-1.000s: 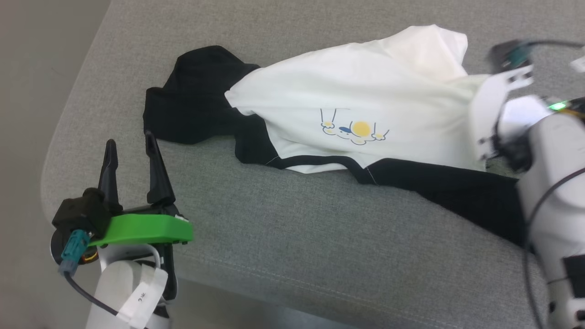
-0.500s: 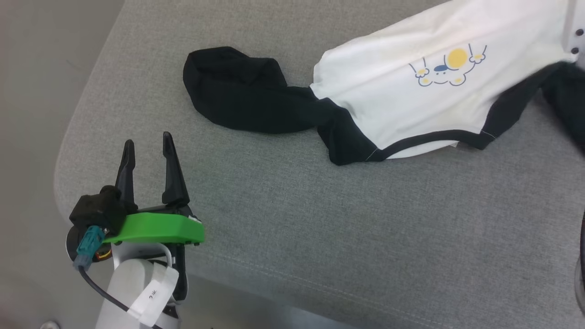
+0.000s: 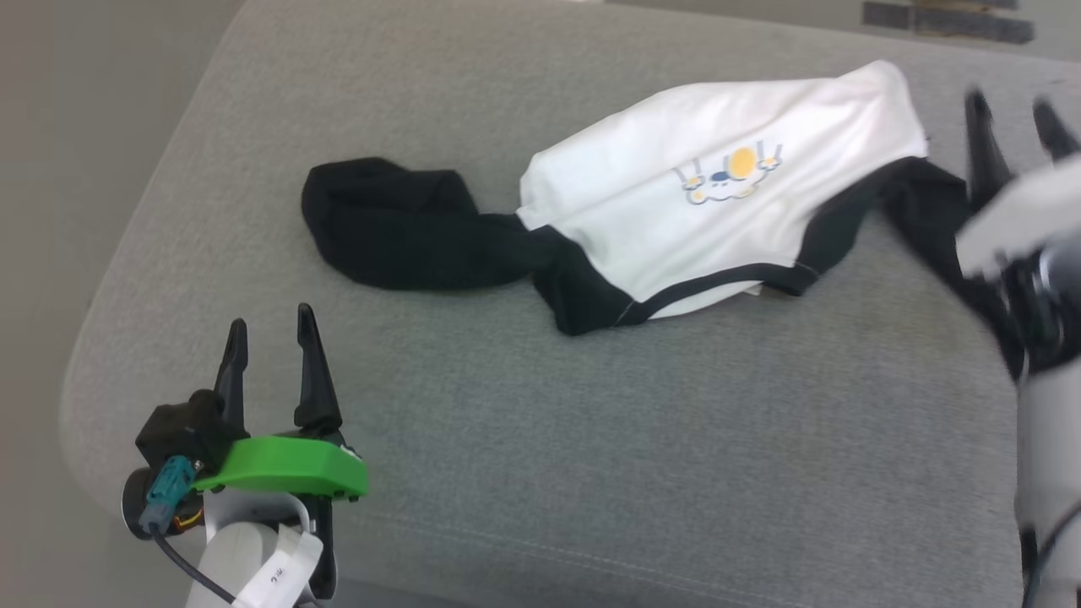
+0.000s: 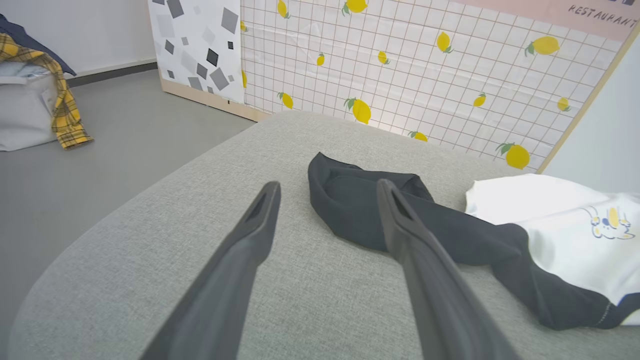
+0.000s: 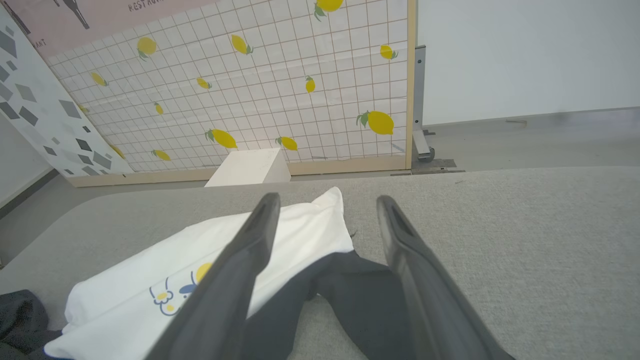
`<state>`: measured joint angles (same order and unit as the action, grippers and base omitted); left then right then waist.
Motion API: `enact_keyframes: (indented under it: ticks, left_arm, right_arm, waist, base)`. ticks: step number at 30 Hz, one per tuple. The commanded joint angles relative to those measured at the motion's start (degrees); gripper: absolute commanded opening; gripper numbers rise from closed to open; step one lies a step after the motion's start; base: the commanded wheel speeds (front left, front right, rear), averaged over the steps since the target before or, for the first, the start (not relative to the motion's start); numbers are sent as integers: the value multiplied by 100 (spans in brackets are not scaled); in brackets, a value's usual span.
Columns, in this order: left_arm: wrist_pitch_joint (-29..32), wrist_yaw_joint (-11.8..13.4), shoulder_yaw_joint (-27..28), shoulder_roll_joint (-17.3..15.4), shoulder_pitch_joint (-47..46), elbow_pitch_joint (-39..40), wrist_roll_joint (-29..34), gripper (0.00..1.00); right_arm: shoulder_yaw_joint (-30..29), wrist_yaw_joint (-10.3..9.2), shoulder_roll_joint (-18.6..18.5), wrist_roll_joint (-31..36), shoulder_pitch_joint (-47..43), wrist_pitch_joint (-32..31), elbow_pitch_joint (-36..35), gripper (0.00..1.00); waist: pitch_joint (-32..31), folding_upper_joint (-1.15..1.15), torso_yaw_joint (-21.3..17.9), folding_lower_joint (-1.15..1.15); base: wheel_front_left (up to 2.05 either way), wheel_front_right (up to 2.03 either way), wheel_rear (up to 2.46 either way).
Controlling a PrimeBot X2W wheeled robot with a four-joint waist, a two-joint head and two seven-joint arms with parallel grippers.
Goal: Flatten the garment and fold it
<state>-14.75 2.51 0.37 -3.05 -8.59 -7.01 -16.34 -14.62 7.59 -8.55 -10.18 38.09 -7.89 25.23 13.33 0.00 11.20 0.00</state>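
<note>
At the lower left, the left gripper [image 3: 271, 319] with its two long dark fingers hovered over the rounded corner of the grey woven fabric cushion [image 3: 591, 439], jaws spread wide and empty. Beyond it, the soft white-bodied garment [image 3: 718, 211] lay crumpled across the cushion's far half. Its bunched black sleeve [image 3: 388, 224] trailed leftward, and the yellow-and-blue cartoon print [image 3: 730, 173] faced up. At the right, the right gripper [image 3: 1010, 103] stood wide apart over the other black sleeve [image 3: 929, 211], gripping nothing.
</note>
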Motion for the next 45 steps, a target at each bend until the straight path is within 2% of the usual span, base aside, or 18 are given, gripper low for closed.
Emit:
enact_keyframes:
  ticks: [1, 7, 11, 14, 18, 24, 30, 34, 35, 36, 40, 45]
  left_arm:
    - [-25, -38, 9, 16, 72, -50, 21, 100]
    - [79, -96, -24, 6, 168, -255, -109, 100]
    - [640, -179, -237, 11, -73, -515, -431, 100]
    - [1576, -151, -609, 14, -599, -876, -781, 100]
    - [3130, 97, -1184, 15, -1536, -1541, -896, 100]
    - [4523, 311, -1660, -45, -2598, -2401, -620, 100]
    - [4766, 693, -1751, -240, -2952, -2951, -302, 100]
    - [4777, 755, -1708, -261, -2942, -3163, -355, 100]
    - [4686, 685, -1662, -227, -2929, -3175, -471, 26]
    - [4639, 638, -1623, -201, -2911, -3168, -561, 2]
    - [4208, 469, -1233, -63, -2756, -2919, -1243, 0]
    - [3588, 244, -645, 8, -2091, -2037, -2467, 0]
  right_arm:
    - [-69, -10, 8, -184, -432, 77, -208, 100]
    - [-394, -10, 325, -539, -1905, -99, -976, 100]
    - [-581, -10, 433, -533, -2347, -245, -1355, 100]
    - [-591, -10, 482, -488, -2422, -376, -1617, 100]
    - [-558, -10, 518, -443, -2358, -498, -1858, 100]
    - [-500, -10, 548, -457, -2239, -542, -1962, 100]
    - [-490, -10, 560, -520, -2207, -469, -1937, 100]
    - [-507, -10, 563, -485, -2210, -430, -1918, 100]
    - [-514, -10, 564, -477, -2211, -417, -1899, 100]
    - [-514, -10, 565, -475, -2210, -412, -1884, 100]
    - [-460, -10, 566, -439, -2220, -381, -1771, 100]
    - [-443, -10, 566, -402, -2315, -355, -1643, 100]
  waist:
    - [-398, 0, -415, 0]
    - [-610, 0, -795, 0]
    - [-600, 0, -934, 0]
    - [-500, 0, -1042, 0]
    - [-343, 0, -1173, 0]
    - [-45, 0, -1413, 0]
    - [150, 0, -1550, 0]
    - [184, 0, -1536, 0]
    - [184, 0, -1482, 0]
    - [178, 0, -1460, 0]
    - [76, 0, -1327, 0]
    - [-159, 0, -1064, 0]
  base:
    - [0, 0, 0]
    - [0, 0, 0]
    - [0, 0, 0]
    - [0, 0, 0]
    - [0, 0, 0]
    - [0, 0, 0]
    - [0, 0, 0]
    - [0, 0, 0]
    - [0, 0, 0]
    - [0, 0, 0]
    - [0, 0, 0]
    - [0, 0, 0]
